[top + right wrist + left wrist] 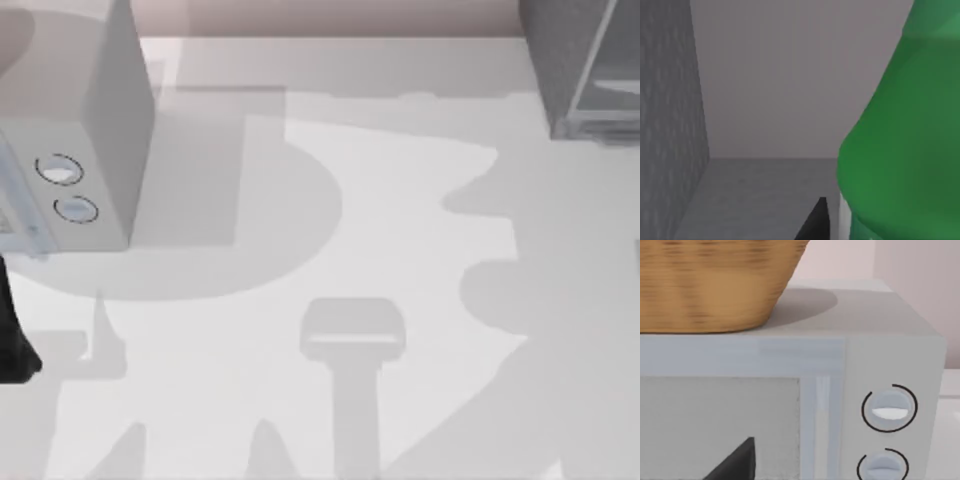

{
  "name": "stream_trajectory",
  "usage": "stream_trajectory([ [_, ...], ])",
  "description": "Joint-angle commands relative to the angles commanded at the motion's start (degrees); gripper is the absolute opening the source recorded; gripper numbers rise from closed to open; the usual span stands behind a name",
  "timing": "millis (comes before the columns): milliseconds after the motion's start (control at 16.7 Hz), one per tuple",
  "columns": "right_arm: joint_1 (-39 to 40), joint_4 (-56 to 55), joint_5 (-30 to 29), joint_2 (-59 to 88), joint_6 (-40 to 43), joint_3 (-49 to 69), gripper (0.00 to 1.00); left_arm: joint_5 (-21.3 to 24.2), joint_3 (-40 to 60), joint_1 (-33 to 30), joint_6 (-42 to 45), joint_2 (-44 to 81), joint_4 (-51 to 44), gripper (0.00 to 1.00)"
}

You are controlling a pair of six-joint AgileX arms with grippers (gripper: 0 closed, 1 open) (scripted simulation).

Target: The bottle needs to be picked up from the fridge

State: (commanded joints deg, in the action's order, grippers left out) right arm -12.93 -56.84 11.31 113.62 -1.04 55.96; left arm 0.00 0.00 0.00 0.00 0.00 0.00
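The bright green bottle (900, 150) looms very close in the right wrist view, standing on the grey floor inside the fridge (670, 125). A black part of my right gripper (815, 222) sits right beside the bottle's base; whether it touches is unclear. In the top view the fridge (560, 70) is the dark grey cabinet with a pale glassy panel at the far right corner. My left arm (15, 340) rests at the table's left edge, and a black part of my left gripper (735, 462) faces the front of the microwave.
A light grey microwave (90, 120) with two round dials (60, 170) stands at the far left. A woven basket (710, 285) sits on top of it. The pale tabletop (400, 250) carries broad shadows across its middle.
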Motion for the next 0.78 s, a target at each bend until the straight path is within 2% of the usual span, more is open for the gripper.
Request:
stream_trajectory([
  [240, -1.0, -3.12, 0.71, -4.51, -0.04, -7.0, 0.0, 0.0, 0.0, 0.0, 0.0, 0.0, 0.0, 1.0],
  [600, -0.65, -2.79, 0.66, -4.91, -0.13, -7.31, 0.0, 0.0, 0.0, 0.0, 0.0, 0.0, 0.0, 1.0],
  [780, 0.05, 0.14, 0.09, -10.34, -0.07, -9.7, 0.0, 0.0, 0.0, 0.0, 0.0, 0.0, 0.0, 1.0],
])
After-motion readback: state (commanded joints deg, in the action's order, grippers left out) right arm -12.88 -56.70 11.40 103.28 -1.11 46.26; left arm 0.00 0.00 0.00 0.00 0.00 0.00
